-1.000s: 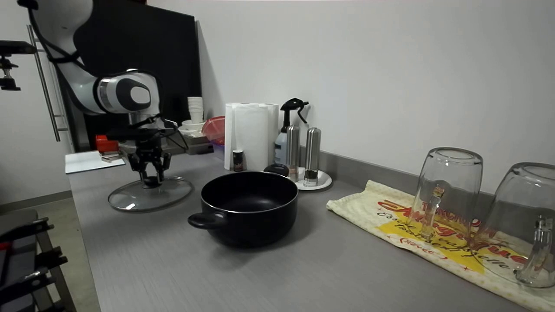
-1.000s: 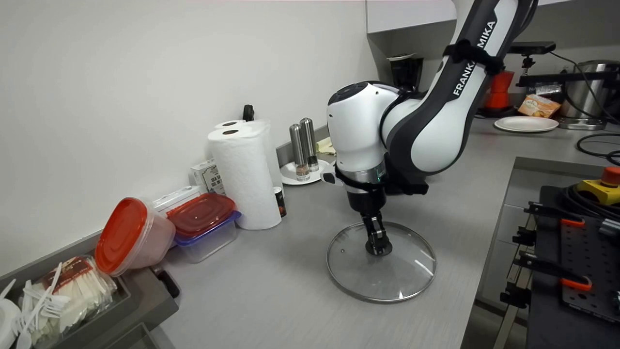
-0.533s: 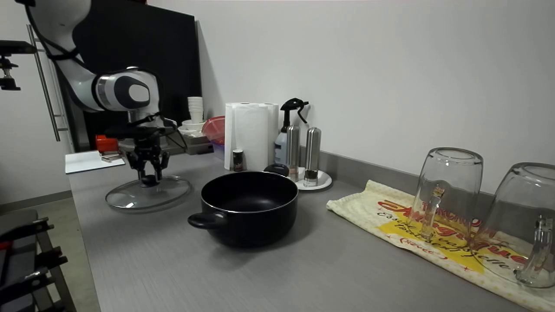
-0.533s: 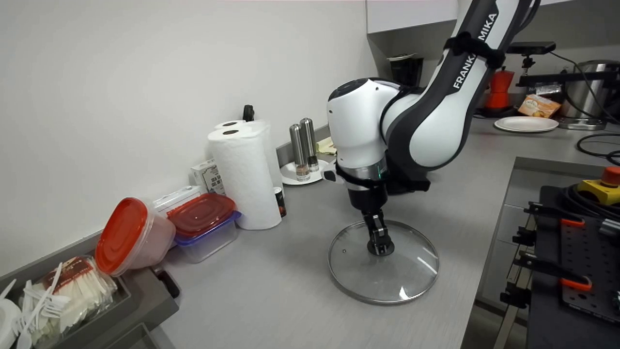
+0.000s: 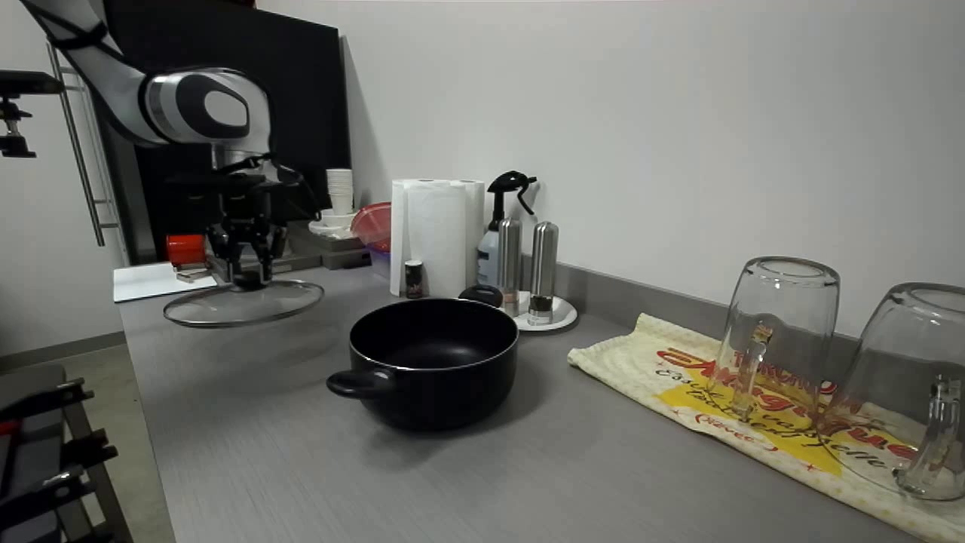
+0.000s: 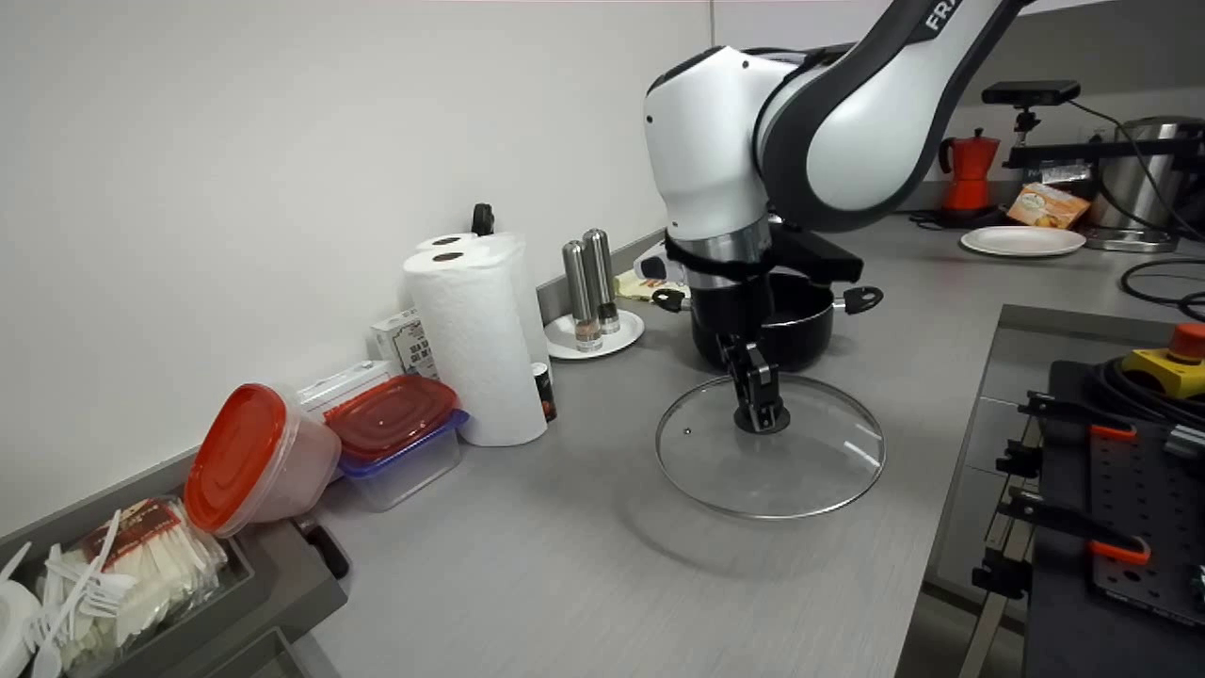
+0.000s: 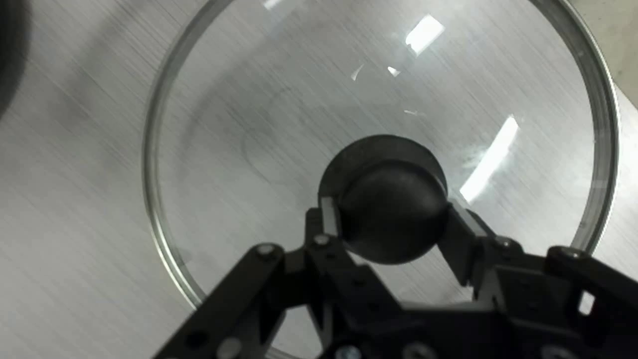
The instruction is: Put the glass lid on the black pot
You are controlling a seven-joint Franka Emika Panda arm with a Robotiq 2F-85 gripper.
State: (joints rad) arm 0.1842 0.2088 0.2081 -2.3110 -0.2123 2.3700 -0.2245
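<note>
My gripper (image 5: 249, 271) is shut on the black knob of the glass lid (image 5: 243, 308). The lid hangs about level above the counter, with its shadow below it. In an exterior view, the gripper (image 6: 759, 403) and lid (image 6: 770, 476) are nearer the camera than the black pot (image 6: 805, 341), which the arm partly hides. The pot (image 5: 445, 392) stands uncovered and empty, to the right of the lid. In the wrist view, both fingers of the gripper (image 7: 391, 214) touch the knob at the centre of the lid (image 7: 269, 144). A dark edge, likely the pot (image 7: 9, 55), shows top left.
Paper towel rolls (image 5: 437, 234) and two metal grinders (image 5: 543, 268) on a white plate (image 5: 562, 313) stand along the wall behind the pot. Two upturned glass mugs (image 5: 788, 332) stand on a cloth (image 5: 641, 354). Plastic containers (image 6: 400, 461) sit by the wall.
The gripper has risen with the lid, lifting it clear of the counter. The lid's shadow now lies apart from it. The pot has not moved.
</note>
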